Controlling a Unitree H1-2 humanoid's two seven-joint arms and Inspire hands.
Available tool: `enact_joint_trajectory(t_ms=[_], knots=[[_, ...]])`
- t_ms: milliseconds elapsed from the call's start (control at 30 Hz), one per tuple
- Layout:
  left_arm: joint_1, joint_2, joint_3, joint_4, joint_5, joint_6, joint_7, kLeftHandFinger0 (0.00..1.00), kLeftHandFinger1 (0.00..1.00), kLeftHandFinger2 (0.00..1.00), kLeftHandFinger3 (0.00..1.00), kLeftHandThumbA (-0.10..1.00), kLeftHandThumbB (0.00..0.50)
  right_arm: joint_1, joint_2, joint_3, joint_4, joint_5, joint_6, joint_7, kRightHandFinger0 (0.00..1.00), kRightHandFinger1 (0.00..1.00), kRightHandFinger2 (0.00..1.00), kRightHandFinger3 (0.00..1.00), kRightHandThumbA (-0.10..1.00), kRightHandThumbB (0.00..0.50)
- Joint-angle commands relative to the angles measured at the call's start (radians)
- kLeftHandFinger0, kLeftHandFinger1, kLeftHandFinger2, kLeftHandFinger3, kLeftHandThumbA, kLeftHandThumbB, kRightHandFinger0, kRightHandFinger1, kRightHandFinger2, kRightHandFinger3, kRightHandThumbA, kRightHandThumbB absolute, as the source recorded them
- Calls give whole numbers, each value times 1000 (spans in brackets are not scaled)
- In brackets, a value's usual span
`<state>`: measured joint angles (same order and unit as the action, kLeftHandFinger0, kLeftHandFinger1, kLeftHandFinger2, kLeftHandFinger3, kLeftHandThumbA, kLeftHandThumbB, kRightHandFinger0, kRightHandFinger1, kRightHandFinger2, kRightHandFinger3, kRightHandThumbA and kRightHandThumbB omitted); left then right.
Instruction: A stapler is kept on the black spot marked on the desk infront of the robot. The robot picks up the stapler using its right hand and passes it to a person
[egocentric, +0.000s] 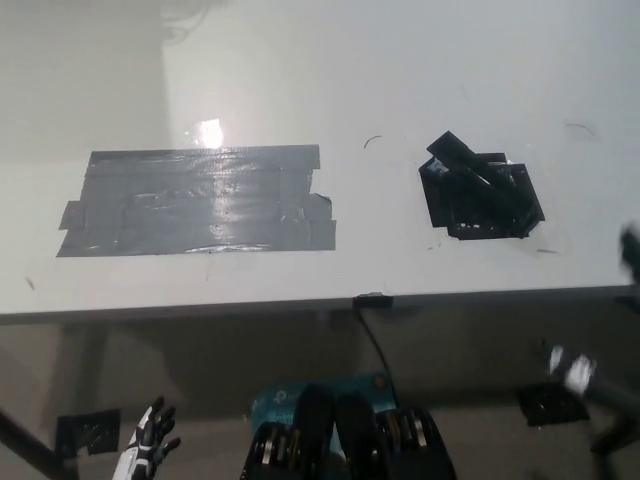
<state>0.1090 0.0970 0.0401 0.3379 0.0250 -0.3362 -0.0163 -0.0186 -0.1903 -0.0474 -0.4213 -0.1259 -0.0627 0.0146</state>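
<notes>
- The black stapler (470, 172), a long, narrow body, lies on the black tape patch (485, 200) that marks the spot on the right part of the white desk top (400, 80).
- The stapler rests at a slant, one end reaching past the upper left corner of the patch, the other end toward the patch middle. Stapler and patch are both black, so its exact outline is hard to tell.
- Nothing touches the stapler; no hand is on or beside it.
- The black right hand (630, 250) shows only as a blurred dark shape at the right edge of the picture and a blurred black part with a white band lower down, near the desk's front edge and apart from the patch. Whether its fingers are apart or together cannot be told.
- A large rectangular patch of grey tape strips (195, 203) covers the left part of the desk top, well apart from the black patch, with a bright glare spot at its upper edge.
- The white left hand (145, 445) hangs at the lower left, below the desk's front edge. Its fingers are spread apart and hold nothing.
- A thin black cable (378, 345) hangs down from the desk's front edge near the middle.
</notes>
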Motion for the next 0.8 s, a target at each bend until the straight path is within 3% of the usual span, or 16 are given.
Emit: enact_joint_trajectory(t_ms=[0, 100, 167, 233, 333, 367, 767], knots=[[-5, 6, 7, -2, 7, -59, 16, 929, 994, 987, 1000, 1000, 484, -216, -65, -6, -17, -58, 301, 62, 1000, 1000, 1000, 1000, 830, 250], [-7, 4, 8, -5, 9, -51, 19, 920, 988, 985, 1000, 1000, 493, -354, -82, 21, 117, -91, 346, 65, 1000, 1000, 1000, 1000, 838, 214], [-9, 6, 9, -4, 5, -48, 14, 920, 988, 987, 1000, 1000, 484, -402, -85, 32, 187, -104, 337, 55, 1000, 1000, 1000, 1000, 853, 211], [-12, 7, 9, -5, 5, -46, 13, 913, 973, 980, 1000, 1000, 490, -482, -101, 60, 283, -152, 367, 56, 1000, 1000, 1000, 1000, 964, 224], [-15, 10, 9, -7, 10, -45, 13, 907, 971, 976, 1000, 1000, 489, -551, -104, 83, 377, -165, 390, 52, 1000, 1000, 1000, 1000, 974, 212], [-18, 10, 10, -4, 11, -47, 14, 891, 963, 971, 995, 1000, 497, -587, -104, 96, 432, -172, 395, 50, 1000, 1000, 1000, 1000, 985, 240], [-24, 10, 11, 0, 3, -56, 2, 882, 948, 953, 978, 1000, 487, -829, -103, 240, 821, -244, 447, 68, 1000, 1000, 1000, 1000, 995, 265]])
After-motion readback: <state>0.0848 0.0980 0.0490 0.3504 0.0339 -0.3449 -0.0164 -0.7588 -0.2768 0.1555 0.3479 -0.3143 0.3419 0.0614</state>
